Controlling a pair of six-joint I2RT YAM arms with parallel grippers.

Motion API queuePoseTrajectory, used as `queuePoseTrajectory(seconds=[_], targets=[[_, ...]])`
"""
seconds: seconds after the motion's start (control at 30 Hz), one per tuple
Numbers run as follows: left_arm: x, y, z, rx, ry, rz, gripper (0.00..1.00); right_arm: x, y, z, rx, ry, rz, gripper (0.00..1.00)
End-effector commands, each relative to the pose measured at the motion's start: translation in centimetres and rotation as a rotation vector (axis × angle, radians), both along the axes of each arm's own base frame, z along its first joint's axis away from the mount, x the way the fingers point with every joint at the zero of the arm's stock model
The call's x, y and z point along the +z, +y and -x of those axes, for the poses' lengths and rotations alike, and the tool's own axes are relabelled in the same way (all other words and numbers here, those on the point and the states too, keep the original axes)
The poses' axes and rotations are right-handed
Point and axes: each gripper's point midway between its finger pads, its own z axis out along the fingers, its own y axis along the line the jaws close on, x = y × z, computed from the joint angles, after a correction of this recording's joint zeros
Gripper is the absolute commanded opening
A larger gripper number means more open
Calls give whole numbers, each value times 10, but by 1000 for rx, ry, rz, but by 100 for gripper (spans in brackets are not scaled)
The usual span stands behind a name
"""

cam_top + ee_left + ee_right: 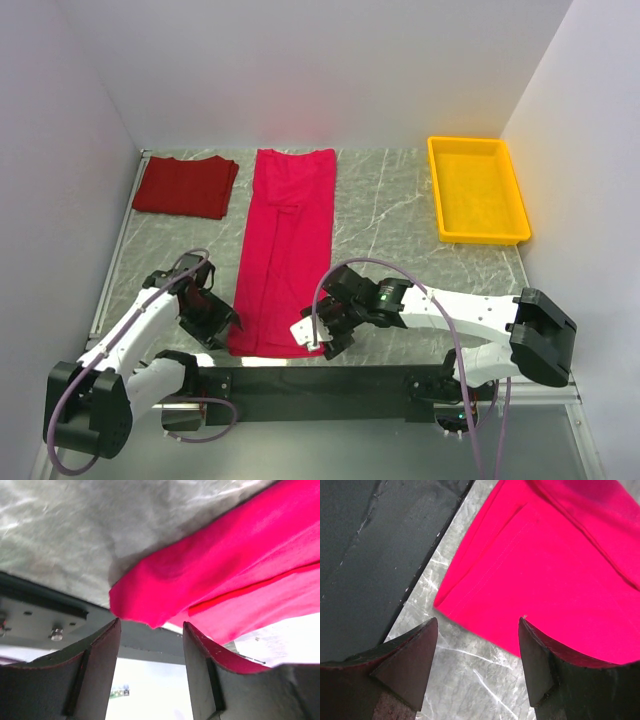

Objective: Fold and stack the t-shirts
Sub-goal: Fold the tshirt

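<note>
A bright pink soft cloth t-shirt (pixel 288 240) is laid flat on the grey stone-look table (pixel 385 215). It is folded into one long strip, which runs from the back of the table down to the near edge. A darker brick red cloth t-shirt (pixel 186 186) is folded into a small flat pile at the back left. It is placed just beside the pink strip, and a thin gap of table is seen between them. A yellow plastic tray (pixel 485 238) is set at the back right, well apart from both shirts.

The left gripper (pixel 151 626) is held low at the near left corner of the pink strip. Its two dark fingers (pixel 95 670) are spread apart. The pink corner is seen right at their tips, but it is not pinched.

The right gripper (pixel 478 622) is held over the near right corner of the strip. Its jaws are opened wide and nothing is held in them. One tip is seen over the pink edge and the other over bare table. A black plate (pixel 365 555) is seen along the near edge of the table, near that corner.
</note>
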Motion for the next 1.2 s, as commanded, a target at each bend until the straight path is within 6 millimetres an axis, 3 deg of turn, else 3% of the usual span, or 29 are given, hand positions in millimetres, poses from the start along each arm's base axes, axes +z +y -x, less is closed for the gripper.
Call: queuePoseTrajectory(seconds=[0.0,0.33,0.53,0.67,0.73,0.87,1.17], targets=[[11,5,10,-6,48,-29,58,16,11,-2,23,-9,-47,72],[21,6,27,-18,231,-133,56,20,9,-1,29,-26,-71,72],[20,-6,28,66,276,-135,51,25,6,-5,10,-46,-87,72],[10,-16,36,150,294,-128,52,31,2,-8,-4,-52,-110,72],[2,-18,30,161,259,-126,52,30,0,-9,-13,-46,-109,72],[-15,-17,28,172,253,-148,53,31,-2,-9,-19,-45,-114,72],[-24,-4,15,189,205,-237,55,30,-6,-9,-34,-38,-110,72]])
